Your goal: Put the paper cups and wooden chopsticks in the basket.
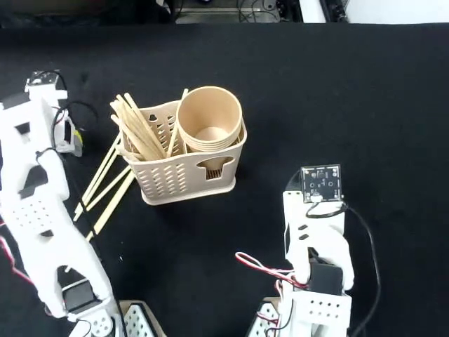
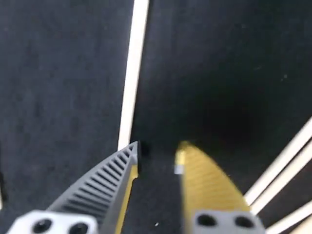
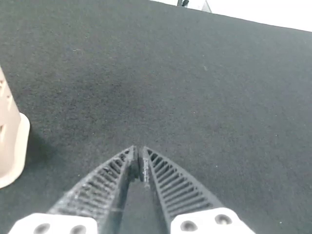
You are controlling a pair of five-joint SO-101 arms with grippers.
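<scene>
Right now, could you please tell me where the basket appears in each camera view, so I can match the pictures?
High view: the basket stands left of centre, holding cups and chopsticks.
Right wrist view: the basket's foot sits at the picture's edge, apart from the shut right gripper.
Left wrist view: the open left gripper hangs among loose chopsticks.
Shared landmark: the black cloth under everything.

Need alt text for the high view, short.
A beige basket on a black table holds stacked paper cups and a bundle of chopsticks. A few loose chopsticks lie on the table beside it, near the left arm; the right arm sits apart.
</scene>
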